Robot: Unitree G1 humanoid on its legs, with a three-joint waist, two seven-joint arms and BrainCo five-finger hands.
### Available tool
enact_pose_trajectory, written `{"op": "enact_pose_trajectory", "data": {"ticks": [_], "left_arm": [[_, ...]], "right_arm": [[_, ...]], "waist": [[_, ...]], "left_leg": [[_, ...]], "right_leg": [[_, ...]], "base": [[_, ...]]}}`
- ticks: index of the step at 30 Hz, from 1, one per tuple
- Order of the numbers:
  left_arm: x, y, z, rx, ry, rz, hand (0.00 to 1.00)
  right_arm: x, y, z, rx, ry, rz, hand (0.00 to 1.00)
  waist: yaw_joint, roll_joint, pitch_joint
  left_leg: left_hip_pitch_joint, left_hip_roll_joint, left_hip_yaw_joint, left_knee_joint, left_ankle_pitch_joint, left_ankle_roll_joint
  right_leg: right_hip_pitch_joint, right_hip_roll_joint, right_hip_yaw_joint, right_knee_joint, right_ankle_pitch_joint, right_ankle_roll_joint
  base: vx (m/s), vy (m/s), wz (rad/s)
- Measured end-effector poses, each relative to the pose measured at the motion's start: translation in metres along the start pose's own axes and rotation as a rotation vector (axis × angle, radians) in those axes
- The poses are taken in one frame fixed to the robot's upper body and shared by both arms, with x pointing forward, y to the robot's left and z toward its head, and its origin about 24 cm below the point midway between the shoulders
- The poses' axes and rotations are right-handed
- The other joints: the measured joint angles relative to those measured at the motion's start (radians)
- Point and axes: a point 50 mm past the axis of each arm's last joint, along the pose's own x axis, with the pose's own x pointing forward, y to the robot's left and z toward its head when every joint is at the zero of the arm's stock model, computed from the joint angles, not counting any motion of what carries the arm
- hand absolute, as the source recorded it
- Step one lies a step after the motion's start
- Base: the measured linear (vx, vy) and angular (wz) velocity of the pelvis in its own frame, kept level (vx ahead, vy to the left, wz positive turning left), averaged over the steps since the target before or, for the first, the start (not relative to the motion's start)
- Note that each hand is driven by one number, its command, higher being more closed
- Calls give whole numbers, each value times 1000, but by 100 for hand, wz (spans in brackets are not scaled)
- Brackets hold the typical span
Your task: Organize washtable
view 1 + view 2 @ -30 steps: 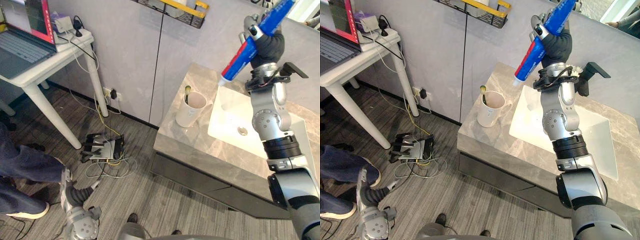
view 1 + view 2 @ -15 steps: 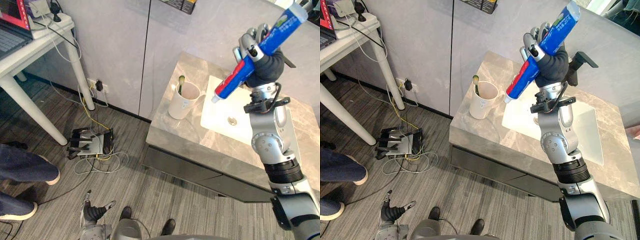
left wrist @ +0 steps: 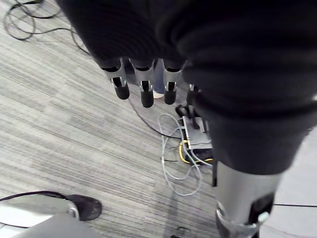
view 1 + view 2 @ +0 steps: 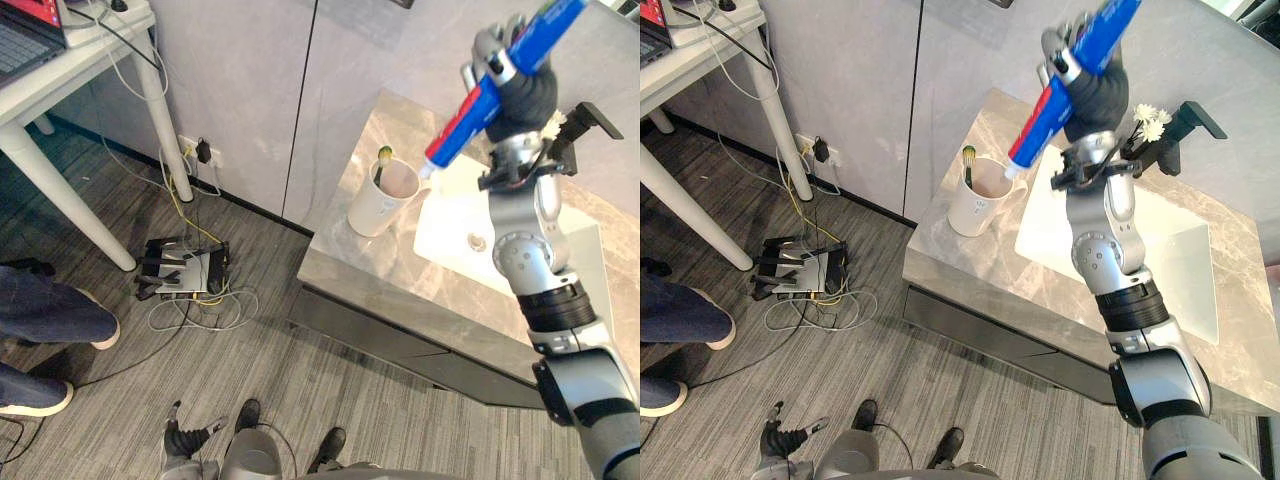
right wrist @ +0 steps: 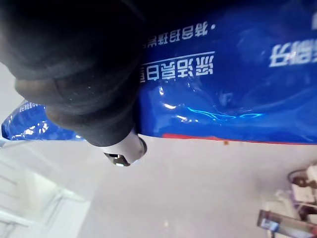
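From where I stand, the grey plank floor (image 4: pixel 330 390) takes up most of the room, and against the grey wall sits the washtable (image 4: pixel 365 272), a marble-topped counter with a white sink (image 4: pixel 1175 265) sunk into it. A white table (image 4: pixel 70 85) stands off to the robot's left, and a person's legs (image 4: pixel 50 315) in dark trousers show at that side near a tangle of cables and a black device (image 4: pixel 185 280) on the floor. The robot's right arm is raised over the counter, and its right hand (image 4: pixel 522 95) has its fingers curled tight round a blue and red toothpaste tube (image 4: pixel 472 112). The tube slants steeply, with its white cap end pointing down beside the rim of a white mug (image 4: pixel 382 200) that stands upright on the counter to the left of the sink. I cannot tell whether cap and mug touch. A toothbrush (image 4: pixel 968 160) leans inside the mug. A black faucet (image 4: pixel 1195 120) and some small white flowers (image 4: pixel 1148 118) sit at the back of the sink. The left hand (image 3: pixel 143 91) hangs low over the floor, its fingers loose and straight, holding nothing.
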Motion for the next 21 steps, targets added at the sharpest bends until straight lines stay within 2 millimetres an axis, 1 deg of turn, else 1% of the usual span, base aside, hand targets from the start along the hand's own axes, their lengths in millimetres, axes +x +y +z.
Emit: {"op": "enact_pose_trajectory", "data": {"ticks": [2,5,8,10,18,21], "left_arm": [[0,1,-4,-29,26,-7,0],[1,5,-9,-58,54,5,0],[1,7,-15,-72,79,16,0],[1,7,-15,-73,81,18,0],[3,5,-11,-98,73,15,0],[5,3,-5,-112,56,11,0]], "right_arm": [[10,7,7,3,-37,17,100],[22,12,15,8,-81,33,100],[23,15,16,14,-93,41,100],[23,17,12,15,-79,50,100],[22,18,11,12,-70,56,100],[22,17,11,9,-71,53,100]], "waist": [[2,-2,5],[4,-2,13],[6,-2,13],[7,-2,14],[5,3,42],[4,6,52]], "left_leg": [[1,1,2,0,0,0],[2,3,6,1,-1,0],[3,4,9,1,-1,0],[3,6,12,2,-1,0],[-4,23,-2,3,0,-5],[-16,22,-9,12,0,-6]], "right_leg": [[0,0,2,0,0,0],[0,2,6,0,5,-7],[0,2,10,0,5,-7],[-1,3,13,0,5,-7],[-4,17,16,-1,8,-10],[-5,17,4,-1,8,-10]], "base": [[0,0,0],[-30,11,-4],[-18,6,-4],[-14,0,-4],[1,-4,2],[13,2,11]]}}
